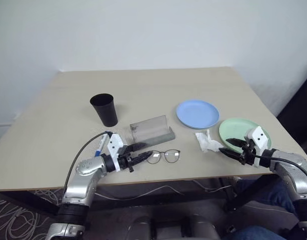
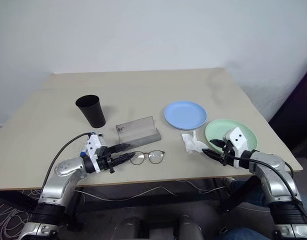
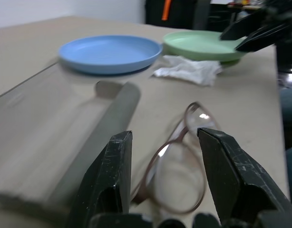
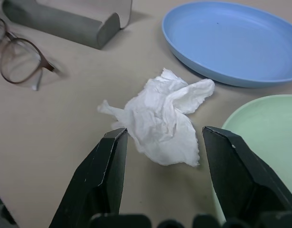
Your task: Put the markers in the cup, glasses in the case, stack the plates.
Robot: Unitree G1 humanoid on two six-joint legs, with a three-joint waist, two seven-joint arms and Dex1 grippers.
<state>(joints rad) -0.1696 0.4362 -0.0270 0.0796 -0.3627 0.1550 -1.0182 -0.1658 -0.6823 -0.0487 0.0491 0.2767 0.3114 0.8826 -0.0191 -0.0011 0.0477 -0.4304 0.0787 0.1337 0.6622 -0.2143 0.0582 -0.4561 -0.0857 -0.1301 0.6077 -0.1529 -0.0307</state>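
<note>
The thin wire glasses (image 1: 164,156) lie near the table's front edge, in front of the grey case (image 1: 151,129), whose lid stands open. My left gripper (image 1: 146,149) is open just left of them, and in the left wrist view one lens (image 3: 177,183) lies between its fingers (image 3: 112,180). A white marker (image 1: 100,148) with blue ends lies behind that wrist, partly hidden. The black cup (image 1: 104,109) stands upright behind it. The blue plate (image 1: 197,114) and green plate (image 1: 243,131) sit side by side at right. My right gripper (image 1: 225,145) is open over the green plate's near rim.
A crumpled white tissue (image 4: 160,121) lies just ahead of the right gripper's fingers, between the glasses and the green plate. The beige table (image 1: 143,85) ends close behind both wrists. A white wall rises beyond the table's far edge.
</note>
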